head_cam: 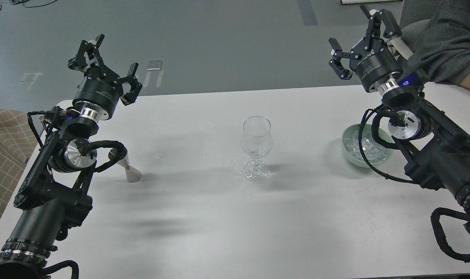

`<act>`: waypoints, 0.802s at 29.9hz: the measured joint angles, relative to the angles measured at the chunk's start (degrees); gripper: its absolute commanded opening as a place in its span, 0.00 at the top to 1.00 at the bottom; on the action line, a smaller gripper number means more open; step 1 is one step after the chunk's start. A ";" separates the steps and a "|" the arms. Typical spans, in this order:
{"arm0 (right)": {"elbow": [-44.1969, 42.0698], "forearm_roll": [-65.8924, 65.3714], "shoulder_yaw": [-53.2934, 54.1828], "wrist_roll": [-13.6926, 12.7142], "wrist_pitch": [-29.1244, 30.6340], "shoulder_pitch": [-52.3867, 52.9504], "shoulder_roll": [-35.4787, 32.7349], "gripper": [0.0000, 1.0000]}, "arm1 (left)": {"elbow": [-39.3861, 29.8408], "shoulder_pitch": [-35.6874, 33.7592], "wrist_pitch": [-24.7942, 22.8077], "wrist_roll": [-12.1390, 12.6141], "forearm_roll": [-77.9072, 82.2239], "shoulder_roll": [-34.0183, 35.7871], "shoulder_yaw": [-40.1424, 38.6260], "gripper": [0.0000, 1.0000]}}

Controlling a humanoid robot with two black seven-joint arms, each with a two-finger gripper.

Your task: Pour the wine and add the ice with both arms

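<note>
A clear wine glass (256, 144) stands upright and empty at the middle of the white table (204, 217). A pale green bowl (348, 154) at the right holds several clear ice cubes (370, 152), partly hidden by my right arm. A small silver jigger cup (127, 166) stands at the left, beside my left arm. My left gripper (105, 64) is open and empty, raised over the table's far left corner. My right gripper (362, 44) is open and empty, raised beyond the table's far right edge, above the bowl.
A person's grey-sleeved arm (442, 50) reaches in at the top right, close to my right gripper. A few wet spots (229, 161) lie left of the glass foot. A checked beige cloth (4, 139) sits off the table's left edge.
</note>
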 measured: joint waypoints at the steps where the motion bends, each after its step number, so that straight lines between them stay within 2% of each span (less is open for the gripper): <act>1: 0.02 0.00 0.00 0.00 0.00 -0.03 0.00 0.00 | -0.01 0.00 0.00 0.08 0.00 -0.04 0.01 0.01; 24: -0.06 -0.35 0.00 0.05 -0.10 -0.09 0.08 0.00 | -0.03 0.05 -1.36 1.52 -0.81 -0.03 -0.59 0.01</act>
